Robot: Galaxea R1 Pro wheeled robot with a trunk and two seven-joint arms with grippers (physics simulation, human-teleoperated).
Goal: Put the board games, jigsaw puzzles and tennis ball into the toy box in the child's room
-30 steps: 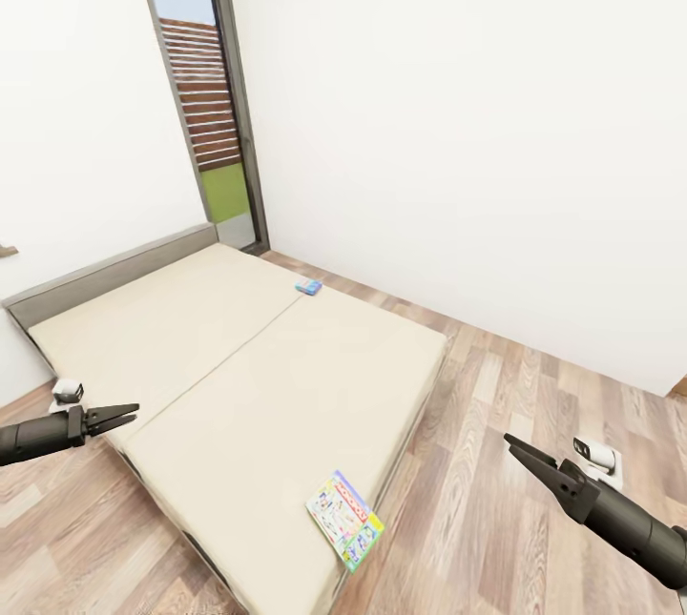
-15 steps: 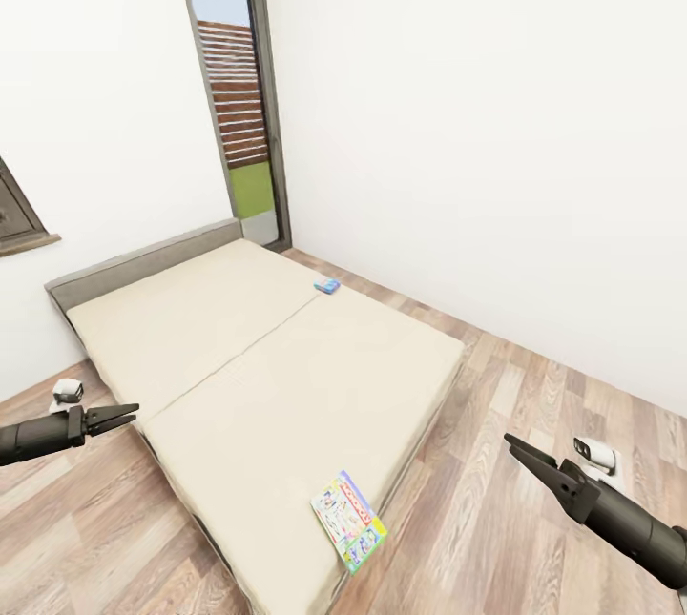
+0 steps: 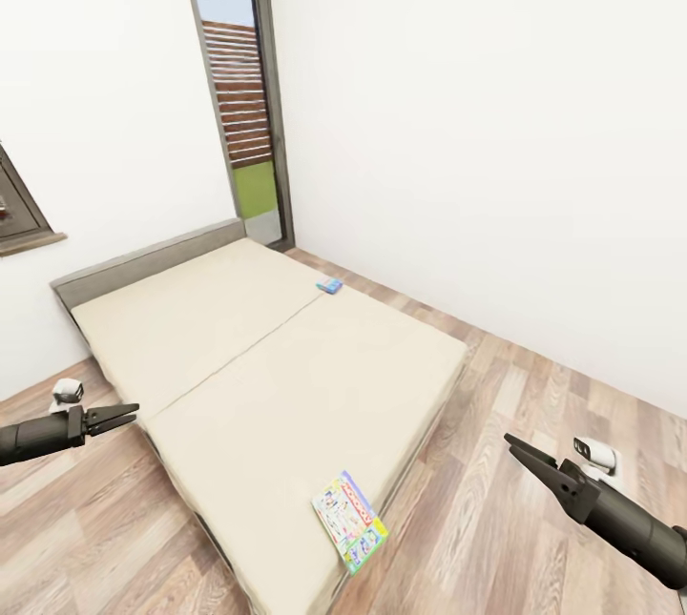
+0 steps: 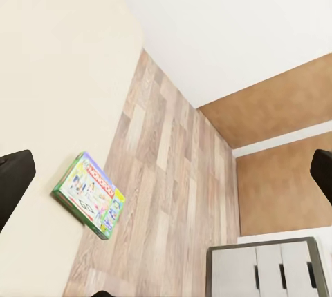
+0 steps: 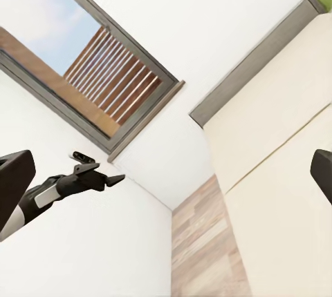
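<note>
The bed (image 3: 286, 377) with its plain beige cover lies ahead of me in the head view. Two board games rest on it: the green-edged Monopoly box (image 3: 349, 521) near the foot corner closest to me, and a small blue box (image 3: 329, 286) at the far edge. Seen from the left wrist, the Monopoly box (image 4: 88, 195) sits at the bed's edge (image 4: 41, 90) beside the plank floor. My left gripper (image 3: 124, 417) hovers open over the floor left of the bed. My right gripper (image 3: 515, 448) is open above the floor to the bed's right. Both hold nothing.
A tall dark-framed window (image 3: 243, 91) stands behind the headboard, and part of another frame (image 3: 19, 215) shows on the left wall. Wood-plank floor (image 3: 534, 405) runs along the bed's right side up to the white wall. A grey drawer unit (image 4: 266, 276) shows in the left wrist view.
The whole picture has shifted, so the camera has turned; the bed now sits further right and more of the left wall shows. Both arms hold the same pose.
</note>
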